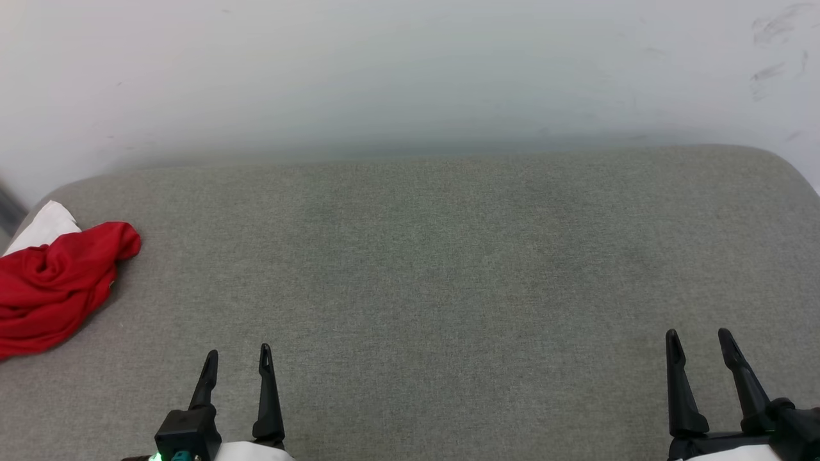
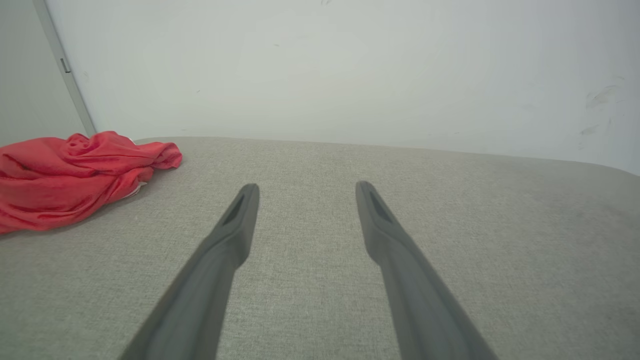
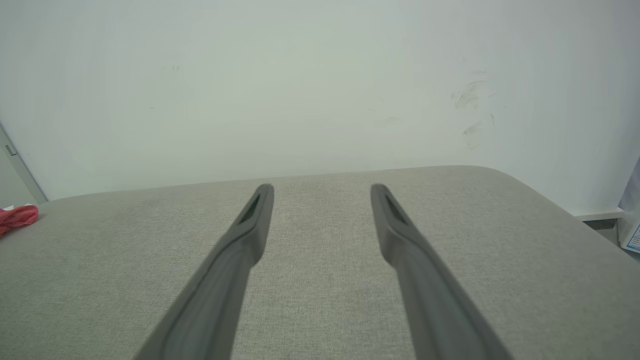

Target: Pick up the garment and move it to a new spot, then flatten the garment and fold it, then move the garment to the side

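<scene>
Left tool (image 1: 239, 351), right tool (image 1: 697, 333) both spread, empty; crumpled red garment (image 1: 57, 282) on grey woven cushion (image 1: 416, 269).

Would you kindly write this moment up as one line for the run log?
stage: pre-pick | garment: crumpled, far left on grey surface | left gripper: open, empty | right gripper: open, empty

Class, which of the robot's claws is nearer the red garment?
Left. The left claw sits a short way right of the garment; the right claw is far across the grey surface.
</scene>
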You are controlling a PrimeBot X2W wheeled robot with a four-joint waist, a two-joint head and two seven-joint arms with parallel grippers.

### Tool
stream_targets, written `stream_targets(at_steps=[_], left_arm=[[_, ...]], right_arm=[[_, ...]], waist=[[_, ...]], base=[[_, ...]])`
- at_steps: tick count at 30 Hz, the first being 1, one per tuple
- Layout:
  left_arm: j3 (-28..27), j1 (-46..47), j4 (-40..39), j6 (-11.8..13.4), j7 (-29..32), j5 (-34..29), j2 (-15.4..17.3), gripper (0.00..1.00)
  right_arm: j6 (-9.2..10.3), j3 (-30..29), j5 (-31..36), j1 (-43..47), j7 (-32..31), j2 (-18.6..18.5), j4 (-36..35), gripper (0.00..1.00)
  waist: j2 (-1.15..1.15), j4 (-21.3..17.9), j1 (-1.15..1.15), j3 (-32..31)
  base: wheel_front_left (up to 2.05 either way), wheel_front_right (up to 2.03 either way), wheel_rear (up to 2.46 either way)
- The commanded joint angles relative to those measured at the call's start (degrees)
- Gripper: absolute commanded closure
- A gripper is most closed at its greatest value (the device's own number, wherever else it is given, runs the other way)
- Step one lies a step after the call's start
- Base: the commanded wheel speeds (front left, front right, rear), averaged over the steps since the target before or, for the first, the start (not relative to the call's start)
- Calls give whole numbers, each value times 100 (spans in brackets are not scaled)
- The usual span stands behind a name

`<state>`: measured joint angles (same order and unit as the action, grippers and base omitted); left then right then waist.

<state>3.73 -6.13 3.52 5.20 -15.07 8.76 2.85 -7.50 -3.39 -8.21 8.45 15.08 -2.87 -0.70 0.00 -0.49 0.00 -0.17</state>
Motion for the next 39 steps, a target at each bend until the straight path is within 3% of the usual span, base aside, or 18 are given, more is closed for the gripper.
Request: stream_targets(at_steps=[1,20,39], left_arm=[[-1,-23,7,-7,-16,2,6,0],[-66,58,47,53,-16,57,5,0],[-164,109,-12,199,-16,70,5,0]], right_arm=[[2,-10,-38,54,14,-1,16,0],[2,64,-76,86,13,0,3,0],[2,228,70,234,13,0,-72,0]], waist=[[0,2,0,2],[0,269,0,32],[0,1650,0,55]], base=[[0,0,0],[0,0,0],[0,0,0]])
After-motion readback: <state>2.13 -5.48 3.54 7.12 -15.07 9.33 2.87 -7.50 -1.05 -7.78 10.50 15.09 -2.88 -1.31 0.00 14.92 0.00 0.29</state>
